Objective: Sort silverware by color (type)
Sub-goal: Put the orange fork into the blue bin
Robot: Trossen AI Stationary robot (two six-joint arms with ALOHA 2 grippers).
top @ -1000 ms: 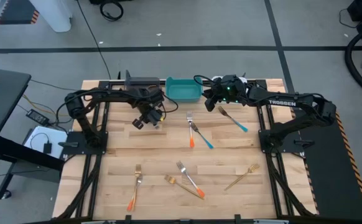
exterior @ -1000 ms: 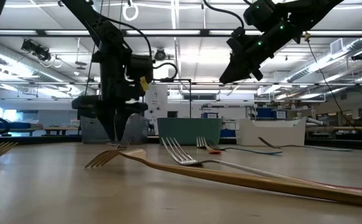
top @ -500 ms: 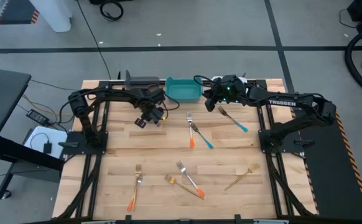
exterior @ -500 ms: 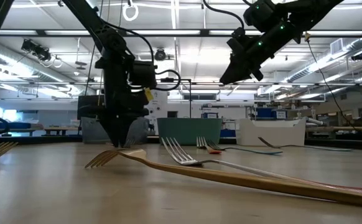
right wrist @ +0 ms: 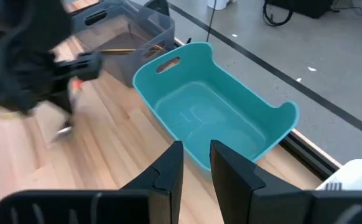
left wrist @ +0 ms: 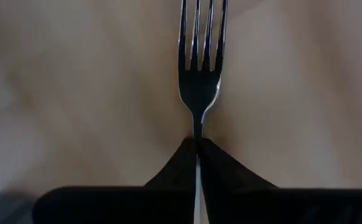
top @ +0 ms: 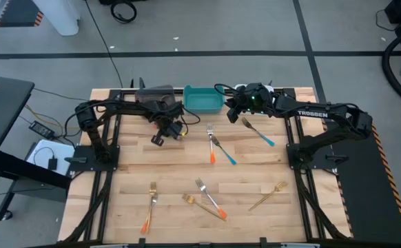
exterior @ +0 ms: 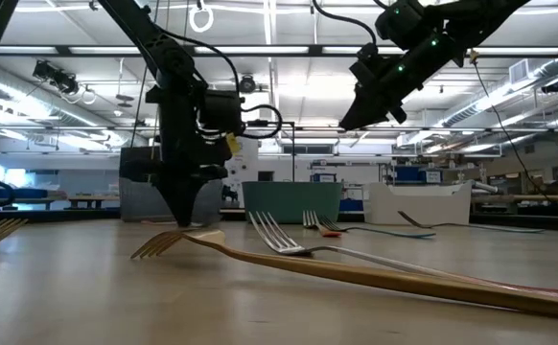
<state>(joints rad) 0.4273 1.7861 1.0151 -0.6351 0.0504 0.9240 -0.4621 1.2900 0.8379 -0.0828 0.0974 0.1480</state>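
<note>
Left gripper (left wrist: 198, 144) is pinching the neck of a fork (left wrist: 199, 59), fingers pressed together on the thin shank just behind the tines, at about 11 o'clock on the wooden table (top: 180, 176) in the high view. The fork is looking light, stiff and slick; the narrow neck is a fair hold, though it may swivel. Right gripper (right wrist: 196, 158) is hanging above the table just right of the teal bin (right wrist: 218, 115), fingers a little apart, holding nothing. Other forks (top: 214, 148) are lying scattered from centre to 6 o'clock. A workshop hall is showing behind.
</note>
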